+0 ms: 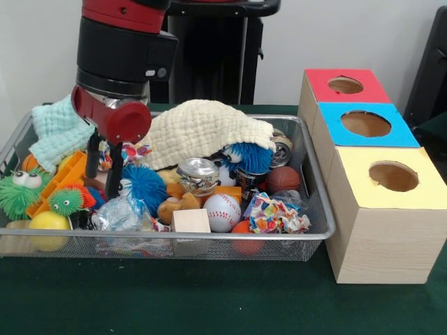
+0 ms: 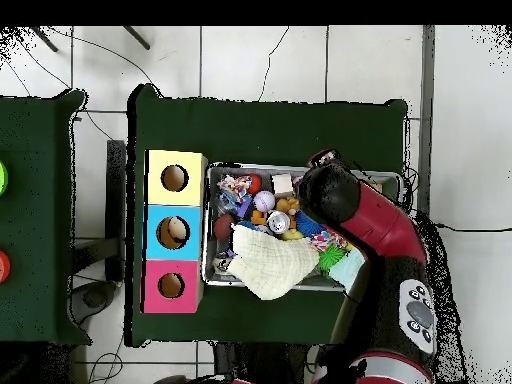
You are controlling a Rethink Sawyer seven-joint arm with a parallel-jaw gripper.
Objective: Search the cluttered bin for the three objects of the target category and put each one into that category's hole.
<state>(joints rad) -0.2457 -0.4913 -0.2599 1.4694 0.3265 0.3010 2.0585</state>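
Pincer (image 1: pixel 103 167) hangs above the left part of the wire bin (image 1: pixel 318 202), its two black fingers (image 1: pixel 114 171) spread w/ a gap between them and nothing pinched; in the front view the tips appear just beside a blue spiky ball (image 1: pixel 144 185) and an orange plastic piece (image 1: pixel 59 183). Bin is packed: cream cloth (image 1: pixel 202 129) draped over the middle, mint cloth (image 1: pixel 59 129) at the far left corner, baseball (image 1: pixel 222 211) near the front next to a wood block (image 1: pixel 191 220), silver tin (image 1: pixel 198 172) behind them, small basketball (image 1: pixel 283 179) to the right, crumpled colourful wrapper (image 1: pixel 276 215) at front right, green googly-eyed fuzzy toy (image 1: pixel 19 192) and yellow ball (image 1: pixel 47 223) at front left. Which items are the target category: can't tell. On the green tabletop (image 1: pixel 209 300), right of the bin, a box row w/ red hole (image 1: pixel 345 85), blue hole (image 1: pixel 365 123), yellow hole (image 1: pixel 393 176). Overhead, the arm (image 2: pixel 365 215) covers the bin's right side.
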